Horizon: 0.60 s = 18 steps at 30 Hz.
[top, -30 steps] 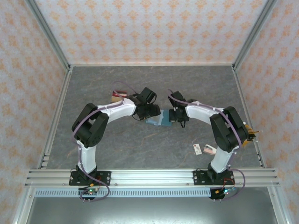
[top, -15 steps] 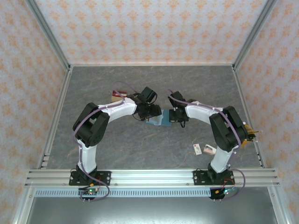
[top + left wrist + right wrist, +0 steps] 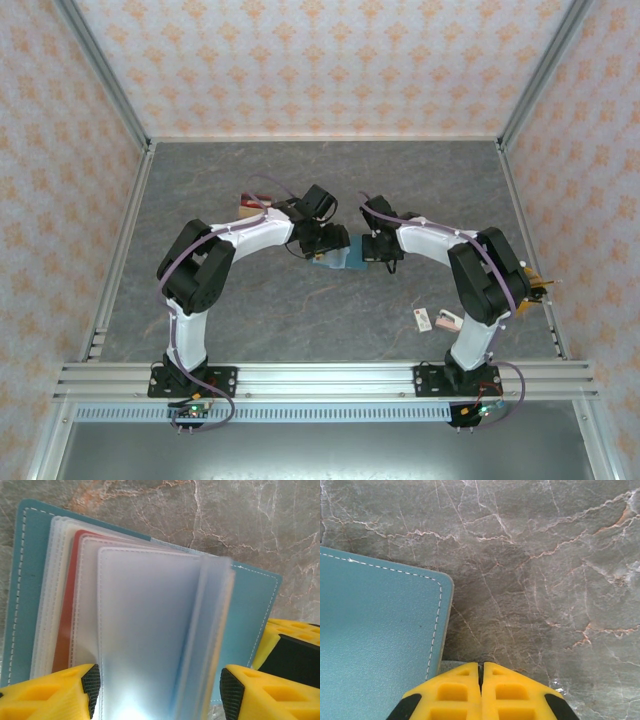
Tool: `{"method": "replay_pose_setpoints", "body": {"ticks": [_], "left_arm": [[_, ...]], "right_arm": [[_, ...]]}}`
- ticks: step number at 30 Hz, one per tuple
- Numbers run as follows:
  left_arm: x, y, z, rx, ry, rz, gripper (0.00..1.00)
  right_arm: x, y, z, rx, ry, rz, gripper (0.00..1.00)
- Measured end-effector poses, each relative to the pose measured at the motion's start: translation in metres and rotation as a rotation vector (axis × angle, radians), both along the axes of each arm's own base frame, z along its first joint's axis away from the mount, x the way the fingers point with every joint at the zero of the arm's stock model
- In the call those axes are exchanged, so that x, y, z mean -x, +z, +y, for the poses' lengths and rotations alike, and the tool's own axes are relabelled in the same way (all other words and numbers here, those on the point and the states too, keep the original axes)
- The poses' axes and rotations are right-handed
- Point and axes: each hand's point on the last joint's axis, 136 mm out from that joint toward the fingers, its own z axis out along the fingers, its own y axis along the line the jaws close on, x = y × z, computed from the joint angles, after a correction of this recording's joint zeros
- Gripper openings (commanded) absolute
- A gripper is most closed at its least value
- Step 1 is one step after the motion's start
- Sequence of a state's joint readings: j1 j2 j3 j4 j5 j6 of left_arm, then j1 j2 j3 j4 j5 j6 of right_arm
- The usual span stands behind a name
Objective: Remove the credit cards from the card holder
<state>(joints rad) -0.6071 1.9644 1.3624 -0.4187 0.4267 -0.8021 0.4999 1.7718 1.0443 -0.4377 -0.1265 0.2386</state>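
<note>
Walls [image 3: 320, 60]: pale peach paper, orange floral motif, three sides.
Tabletop [image 3: 300, 310]: grey marbled surface, white and rust veins.
Frame [image 3: 320, 380]: aluminium rails at corners, near edge.

Near the frame's centre, the small teal-blue soft folding wallet [image 3: 337, 261] is lying on the grey marbled table [image 3: 300, 310], the left gripper [image 3: 324, 245] and right gripper [image 3: 367, 252] flanking it.
</note>
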Motion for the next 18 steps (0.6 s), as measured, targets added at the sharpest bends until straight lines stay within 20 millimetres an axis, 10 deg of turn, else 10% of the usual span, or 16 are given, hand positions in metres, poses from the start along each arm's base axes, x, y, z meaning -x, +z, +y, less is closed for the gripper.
{"method": "replay_pose_setpoints", "body": {"ticks": [18], "left_arm": [[-0.004,0.019,-0.031,0.176,-0.057,-0.023,0.55]], "right_arm": [[0.0,0.002,-0.001,-0.022,-0.002,-0.037,0.03]]}}
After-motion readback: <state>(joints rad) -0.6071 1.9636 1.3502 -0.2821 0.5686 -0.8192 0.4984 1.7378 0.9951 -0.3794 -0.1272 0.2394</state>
